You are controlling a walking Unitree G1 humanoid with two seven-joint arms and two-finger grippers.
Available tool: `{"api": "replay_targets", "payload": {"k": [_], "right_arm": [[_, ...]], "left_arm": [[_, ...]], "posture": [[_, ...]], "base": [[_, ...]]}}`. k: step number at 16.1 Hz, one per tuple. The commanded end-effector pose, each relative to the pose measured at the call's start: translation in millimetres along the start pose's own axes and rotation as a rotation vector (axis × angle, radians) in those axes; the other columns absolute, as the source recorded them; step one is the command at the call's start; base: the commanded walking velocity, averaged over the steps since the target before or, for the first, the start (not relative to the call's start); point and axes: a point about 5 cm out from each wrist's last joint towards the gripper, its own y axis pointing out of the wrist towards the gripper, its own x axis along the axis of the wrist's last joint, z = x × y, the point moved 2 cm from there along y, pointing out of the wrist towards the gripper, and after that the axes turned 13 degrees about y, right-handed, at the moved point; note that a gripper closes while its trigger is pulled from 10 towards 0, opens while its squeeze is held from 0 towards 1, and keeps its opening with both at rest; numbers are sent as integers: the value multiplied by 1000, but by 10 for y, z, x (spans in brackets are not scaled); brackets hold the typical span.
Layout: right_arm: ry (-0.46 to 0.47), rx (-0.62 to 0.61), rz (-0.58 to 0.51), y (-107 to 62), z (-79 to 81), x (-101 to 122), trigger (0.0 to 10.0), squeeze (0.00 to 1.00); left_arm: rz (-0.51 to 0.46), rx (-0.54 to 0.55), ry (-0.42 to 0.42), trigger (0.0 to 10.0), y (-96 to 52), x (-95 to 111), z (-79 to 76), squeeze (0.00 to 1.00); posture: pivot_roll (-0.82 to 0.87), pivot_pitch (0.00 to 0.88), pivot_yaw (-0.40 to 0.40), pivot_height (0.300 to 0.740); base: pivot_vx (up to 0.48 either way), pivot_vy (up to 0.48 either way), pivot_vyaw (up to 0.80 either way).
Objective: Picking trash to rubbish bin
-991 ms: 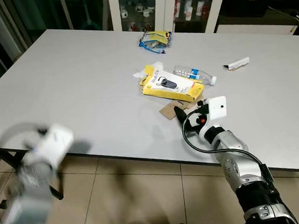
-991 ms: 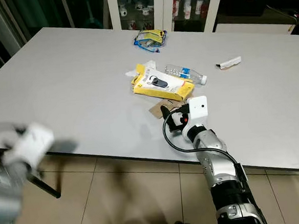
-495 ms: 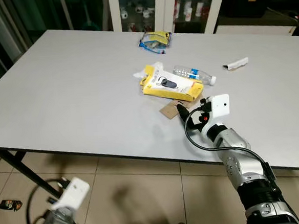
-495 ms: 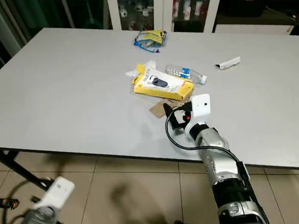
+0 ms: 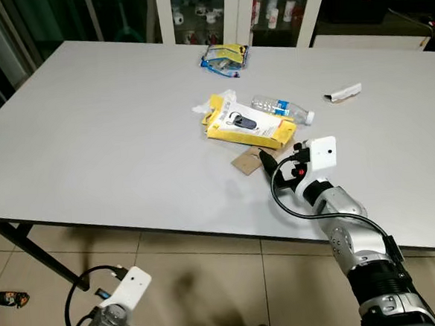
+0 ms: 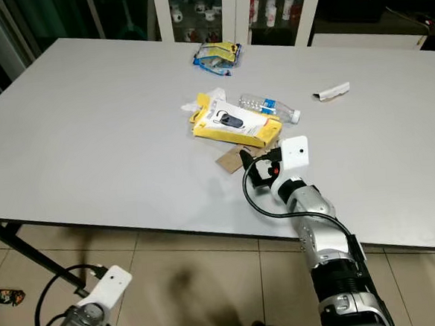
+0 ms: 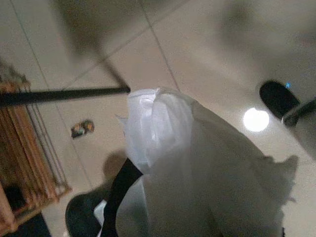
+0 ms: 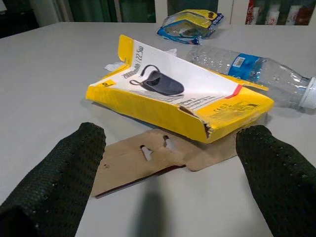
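Note:
On the grey table (image 5: 110,126) lie a yellow box (image 5: 248,125), a clear plastic bottle (image 5: 282,108) behind it and a flat brown cardboard piece (image 5: 246,161) in front. My right gripper (image 5: 266,159) is open and low over the table. Its fingers (image 8: 74,168) stand on either side of the near edge of the cardboard (image 8: 143,158), in front of the box (image 8: 168,101). My left arm (image 5: 112,316) hangs below the table edge well above the floor. The left gripper (image 7: 163,163) is shut on a crumpled white sheet (image 7: 197,168), with one black finger (image 7: 121,190) showing beside it.
A blue and yellow wrapper (image 5: 226,58) lies at the far side and a white wrapper (image 5: 345,92) to the right. White tissue (image 5: 202,106) pokes out by the box. A small packet (image 5: 4,299) lies on the tiled floor by a black table leg (image 5: 29,251). Glass cabinets stand behind.
My left arm has dropped but is still well above the floor. The right gripper has edged slightly to the right.

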Motion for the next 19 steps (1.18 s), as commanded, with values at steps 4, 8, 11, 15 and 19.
{"api": "replay_targets", "payload": {"k": [4,8,11,15,19], "right_arm": [[-32,25,24,-42,-10,2,10000,0],[-86,89,56,-43,27,22,10000,0],[-158,142,87,-3,-4,76,10000,0],[-261,193,108,227,4,282,10000,1000],[-280,249,111,328,109,329,10000,1000]], "left_arm": [[-146,45,38,10000,58,214,-47,0],[-232,44,16,10000,64,308,-140,0],[-244,36,17,10000,56,303,-255,0],[-266,30,-17,10000,32,350,-393,0],[-292,23,-23,10000,11,401,-468,0]], "posture": [[-10,94,-52,740],[-37,116,-70,740],[-41,127,-86,740],[-20,145,-125,740],[-13,162,-137,740]], "base": [[0,0,0],[0,0,0],[0,0,0],[0,0,0],[0,0,0]]}}
